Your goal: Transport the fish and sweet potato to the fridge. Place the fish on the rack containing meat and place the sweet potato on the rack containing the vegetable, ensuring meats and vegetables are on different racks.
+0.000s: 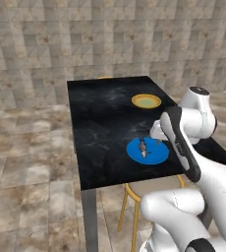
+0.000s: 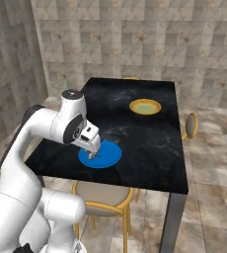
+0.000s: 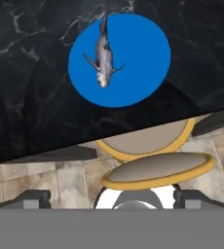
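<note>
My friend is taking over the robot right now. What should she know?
Gripper: jaws open, holding nothing, hanging above the blue plate.
Fish: lying on that plate, on the black table near its front edge.
Yellow dish: farther back on the table.
Done: sweet potato taken off the table.
Left: pick up the fish, put it by the meat in the fridge.

plate (image 2: 110, 154) partly behind tool (image 2: 92, 152)
</note>
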